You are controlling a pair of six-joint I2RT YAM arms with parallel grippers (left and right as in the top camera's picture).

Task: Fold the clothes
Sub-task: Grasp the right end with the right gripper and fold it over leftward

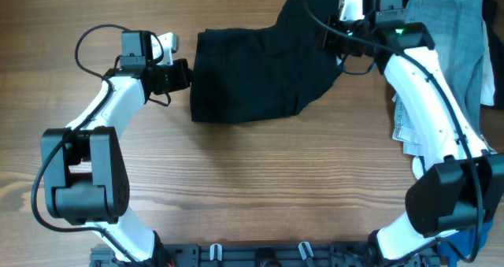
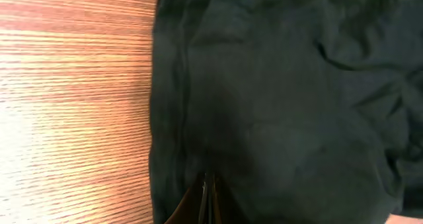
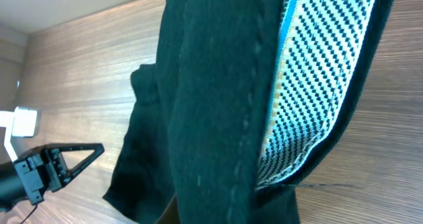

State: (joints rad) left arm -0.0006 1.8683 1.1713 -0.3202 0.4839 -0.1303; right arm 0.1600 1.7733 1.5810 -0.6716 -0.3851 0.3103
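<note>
The black shorts [image 1: 260, 70] lie on the wooden table at the top middle. My left gripper [image 1: 186, 74] is at their left edge; in the left wrist view its fingers [image 2: 208, 199] are pressed together on the black fabric [image 2: 277, 105]. My right gripper [image 1: 340, 32] holds the shorts' upper right part raised off the table. In the right wrist view the black fabric [image 3: 211, 98] hangs over the fingers and hides them. The pale woven inner waistband [image 3: 317, 72] with a blue stripe shows there.
Light-blue denim jeans [image 1: 445, 38] lie in a heap at the far right, under and beside my right arm. A blue item [image 1: 472, 243] sits at the bottom right corner. Bare wood [image 1: 260, 188] fills the front of the table.
</note>
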